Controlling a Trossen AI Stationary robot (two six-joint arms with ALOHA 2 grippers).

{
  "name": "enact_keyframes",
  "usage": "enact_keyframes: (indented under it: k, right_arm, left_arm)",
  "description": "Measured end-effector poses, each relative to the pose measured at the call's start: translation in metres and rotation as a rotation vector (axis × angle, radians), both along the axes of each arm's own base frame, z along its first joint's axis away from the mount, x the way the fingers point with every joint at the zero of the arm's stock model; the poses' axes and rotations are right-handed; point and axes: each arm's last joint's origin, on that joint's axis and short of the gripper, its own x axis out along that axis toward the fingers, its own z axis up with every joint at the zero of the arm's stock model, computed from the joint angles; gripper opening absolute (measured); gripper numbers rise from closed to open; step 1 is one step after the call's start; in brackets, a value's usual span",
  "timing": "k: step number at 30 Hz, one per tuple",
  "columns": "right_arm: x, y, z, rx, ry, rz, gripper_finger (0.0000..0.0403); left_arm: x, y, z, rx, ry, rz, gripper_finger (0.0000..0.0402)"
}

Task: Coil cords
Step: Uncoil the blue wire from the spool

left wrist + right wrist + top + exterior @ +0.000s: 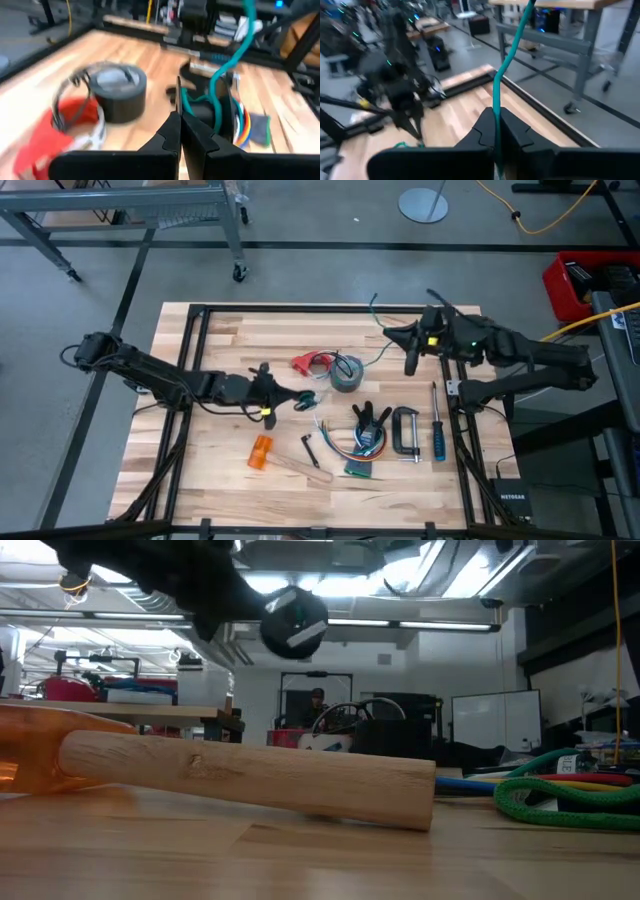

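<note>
Cords: a thin green cord point(372, 362) runs across the wooden table point(200, 470) between both grippers, past the grey tape roll point(346, 373). Right gripper point(411, 366) is clenched on it near the far edge; left gripper point(300, 400) pinches its other end mid-table.

The green cord point(496, 105) passes between the right tool's point(497, 134) closed fingers and is cut off at both picture edges; beyond the left tool point(180, 131), the red piece point(42, 137) is blurred, its dark cable unclear
</note>
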Motion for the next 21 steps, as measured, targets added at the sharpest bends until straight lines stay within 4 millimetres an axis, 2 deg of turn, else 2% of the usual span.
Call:
enact_keyframes:
  k: [3, 7, 15, 21]
  right_arm:
    - [0.002, 0.002, 0.006, 0.01, -0.063, 0.054, 0.0007]
    - [0.009, 0.004, 0.012, 0.046, -0.146, 0.149, 0.0007]
    - [0.025, 0.008, 0.015, 0.138, -0.23, 0.27, 0.0007]
    - [0.039, 0.011, 0.009, 0.216, -0.208, 0.377, 0.0007]
  left_arm:
    - [-0.002, 0.003, -0.007, -0.023, 0.062, 0.047, 0.0]
    - [-0.003, 0.012, -0.011, -0.027, 0.068, 0.239, 0.0]
    - [-0.003, 0.042, -0.008, -0.034, -0.005, 0.507, 0.0]
    - [-0.003, 0.063, -0.002, -0.072, -0.109, 0.688, 0.0]
